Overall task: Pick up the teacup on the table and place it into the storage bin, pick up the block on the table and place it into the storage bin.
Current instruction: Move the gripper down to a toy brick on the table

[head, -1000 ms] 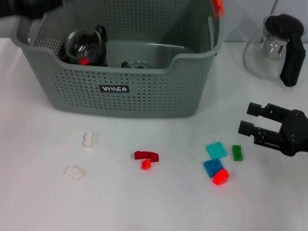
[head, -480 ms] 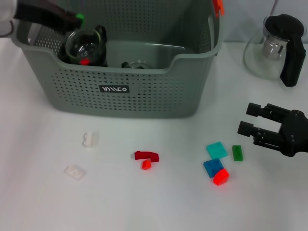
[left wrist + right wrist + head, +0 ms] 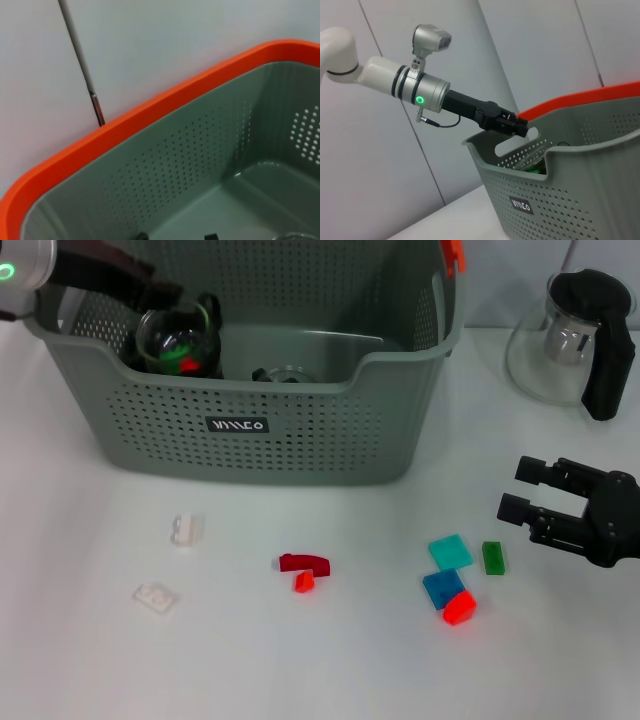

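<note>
Your white counter point(image 3: 330, 670) carries the storage bin point(image 3: 260, 430) at 12 o'clock. The teacup point(image 3: 178, 337) already sits inside, in its 10 o'clock corner, and your left pincer point(image 3: 160, 292) is right above it; you cannot tell its grip. Blocks lie scattered: a red block point(image 3: 304, 563) at 6 o'clock, a dark red block point(image 3: 450, 551) beside it. Your right pincer point(image 3: 530, 495) hovers released at 3 o'clock.

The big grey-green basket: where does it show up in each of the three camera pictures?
Head view: the storage bin fills the upper left, its black label facing us.
Left wrist view: only its inside wall and orange rim show.
Right wrist view: lower right, label on its front.
Shared landmark: the orange rim.
</note>
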Controlling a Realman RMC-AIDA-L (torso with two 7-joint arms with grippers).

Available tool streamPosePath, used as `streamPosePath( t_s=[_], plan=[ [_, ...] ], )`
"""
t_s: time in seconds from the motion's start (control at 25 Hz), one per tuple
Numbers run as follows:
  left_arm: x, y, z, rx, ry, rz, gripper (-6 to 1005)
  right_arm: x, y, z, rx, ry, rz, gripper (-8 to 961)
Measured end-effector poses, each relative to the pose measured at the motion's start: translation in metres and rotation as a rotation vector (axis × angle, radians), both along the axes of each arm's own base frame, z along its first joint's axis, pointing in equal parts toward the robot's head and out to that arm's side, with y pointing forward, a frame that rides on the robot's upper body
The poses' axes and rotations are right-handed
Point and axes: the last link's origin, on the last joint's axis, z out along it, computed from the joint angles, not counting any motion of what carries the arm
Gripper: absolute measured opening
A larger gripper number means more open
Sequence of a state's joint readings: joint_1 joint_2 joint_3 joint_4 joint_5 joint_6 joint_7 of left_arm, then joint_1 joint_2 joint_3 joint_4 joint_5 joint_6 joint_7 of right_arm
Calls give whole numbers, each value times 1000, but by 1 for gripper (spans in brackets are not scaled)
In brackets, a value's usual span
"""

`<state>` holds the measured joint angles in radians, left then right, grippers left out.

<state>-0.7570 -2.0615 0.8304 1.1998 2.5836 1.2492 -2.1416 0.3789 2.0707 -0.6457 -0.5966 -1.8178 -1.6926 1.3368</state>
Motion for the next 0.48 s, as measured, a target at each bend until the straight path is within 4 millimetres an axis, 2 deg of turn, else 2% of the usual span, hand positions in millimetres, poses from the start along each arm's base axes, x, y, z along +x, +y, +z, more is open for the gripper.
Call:
streamPosePath(
  t_s=[0.04,0.16,0.24,0.4,0.48],
  plan=[
    [2,-1,1,5,-7,-6,408,0,0,0,0,0,0,759],
    [9,-9,8,19,-94,-52,455,0,1,0,1,0,1,759],
    [10,-23,16,12,-206,-121,486,-1,1,-1,1,-1,0,759],
    [7,-62,41,16,-555,-325,549,0,1,-1,2,-1,0,759],
    [-5,-83,52,27,-744,-404,580,-1,1,0,2,-1,1,759]
  ],
)
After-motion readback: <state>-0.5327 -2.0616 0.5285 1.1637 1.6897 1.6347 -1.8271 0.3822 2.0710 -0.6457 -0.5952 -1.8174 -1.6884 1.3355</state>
